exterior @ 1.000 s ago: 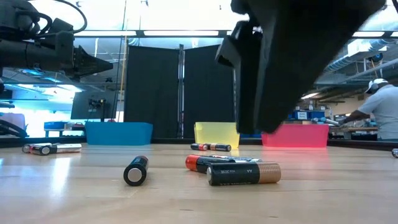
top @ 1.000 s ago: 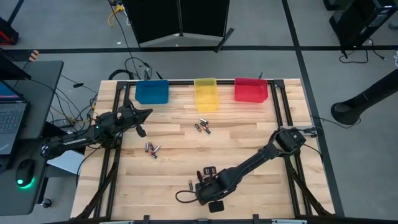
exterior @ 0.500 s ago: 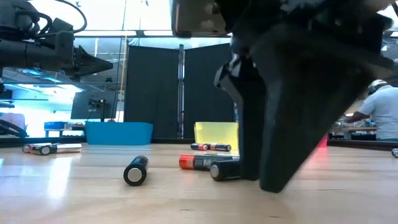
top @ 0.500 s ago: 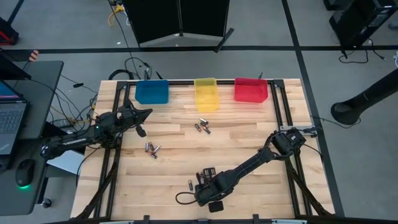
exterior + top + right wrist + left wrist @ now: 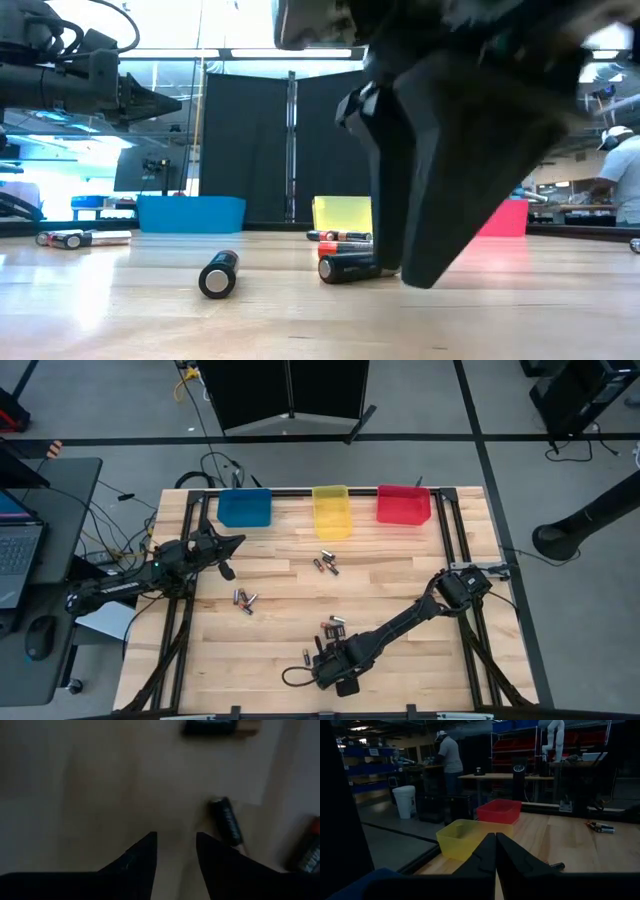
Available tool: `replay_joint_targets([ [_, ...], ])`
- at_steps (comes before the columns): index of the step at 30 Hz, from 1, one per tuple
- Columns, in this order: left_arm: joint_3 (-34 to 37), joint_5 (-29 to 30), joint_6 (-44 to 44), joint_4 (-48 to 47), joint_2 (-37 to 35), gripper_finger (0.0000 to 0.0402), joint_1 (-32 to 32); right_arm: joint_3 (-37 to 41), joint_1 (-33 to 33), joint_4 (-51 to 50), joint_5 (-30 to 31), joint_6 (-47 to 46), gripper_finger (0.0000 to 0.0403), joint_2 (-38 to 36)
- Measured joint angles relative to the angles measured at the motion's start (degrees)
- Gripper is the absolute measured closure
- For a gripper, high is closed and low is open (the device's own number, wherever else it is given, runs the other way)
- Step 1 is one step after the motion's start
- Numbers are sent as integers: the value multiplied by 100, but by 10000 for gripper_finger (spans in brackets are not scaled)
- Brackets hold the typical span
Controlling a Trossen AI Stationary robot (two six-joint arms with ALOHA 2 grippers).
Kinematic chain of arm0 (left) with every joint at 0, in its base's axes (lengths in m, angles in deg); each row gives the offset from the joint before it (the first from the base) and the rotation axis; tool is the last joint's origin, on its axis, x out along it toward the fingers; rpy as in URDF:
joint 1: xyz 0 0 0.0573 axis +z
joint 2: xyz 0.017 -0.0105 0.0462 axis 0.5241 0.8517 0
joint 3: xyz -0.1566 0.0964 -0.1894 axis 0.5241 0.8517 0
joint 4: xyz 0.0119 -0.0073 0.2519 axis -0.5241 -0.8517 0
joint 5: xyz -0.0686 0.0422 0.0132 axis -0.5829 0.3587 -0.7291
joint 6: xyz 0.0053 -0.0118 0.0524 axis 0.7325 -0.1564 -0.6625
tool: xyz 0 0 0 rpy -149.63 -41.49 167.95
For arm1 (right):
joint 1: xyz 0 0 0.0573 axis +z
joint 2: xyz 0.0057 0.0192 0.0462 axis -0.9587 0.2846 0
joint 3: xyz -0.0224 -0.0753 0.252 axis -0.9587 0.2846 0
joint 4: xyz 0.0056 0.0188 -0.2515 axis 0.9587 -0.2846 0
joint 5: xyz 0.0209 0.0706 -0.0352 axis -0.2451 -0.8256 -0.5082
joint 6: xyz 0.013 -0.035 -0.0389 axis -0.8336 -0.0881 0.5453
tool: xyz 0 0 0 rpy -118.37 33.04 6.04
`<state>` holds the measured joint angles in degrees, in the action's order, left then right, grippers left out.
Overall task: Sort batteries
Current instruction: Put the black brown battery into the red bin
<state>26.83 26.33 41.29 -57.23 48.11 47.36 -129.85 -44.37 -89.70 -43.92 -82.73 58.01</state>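
Observation:
Small dark batteries lie on their sides on the wooden table in loose groups: a pair (image 5: 332, 624) and a single one (image 5: 306, 656) near the front, a group at the left (image 5: 245, 600), and another (image 5: 325, 563) before the bins. My right gripper (image 5: 333, 660) points down at the front centre. Its fingers (image 5: 175, 842) are open over bare wood, with their tips just above the table (image 5: 400, 272). One battery (image 5: 227, 822) lies close outside one finger. My left gripper (image 5: 226, 556) hovers shut at the far left (image 5: 495, 842). My right gripper has nothing between its fingers. One finger (image 5: 210, 850) stands close beside a battery's end (image 5: 235, 840). I cannot tell whether the two touch.
A blue bin (image 5: 245, 507), a yellow bin (image 5: 332, 511) and a red bin (image 5: 403, 504) stand in a row along the far edge. Black rails (image 5: 455, 530) run along the table's sides. A person works in the room beyond the table (image 5: 625, 185).
My right gripper has tipped and lowered its fingertips close to the tabletop at the front centre. The two batteries beside it have shifted a little toward the far edge, apart from the fingers.

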Motion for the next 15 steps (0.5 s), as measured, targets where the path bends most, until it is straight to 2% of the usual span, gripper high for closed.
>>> replay_joint_targets([
  [15,0,0,0,-1,0,387,0,-37,-318,11,174,567,252,-42],
])
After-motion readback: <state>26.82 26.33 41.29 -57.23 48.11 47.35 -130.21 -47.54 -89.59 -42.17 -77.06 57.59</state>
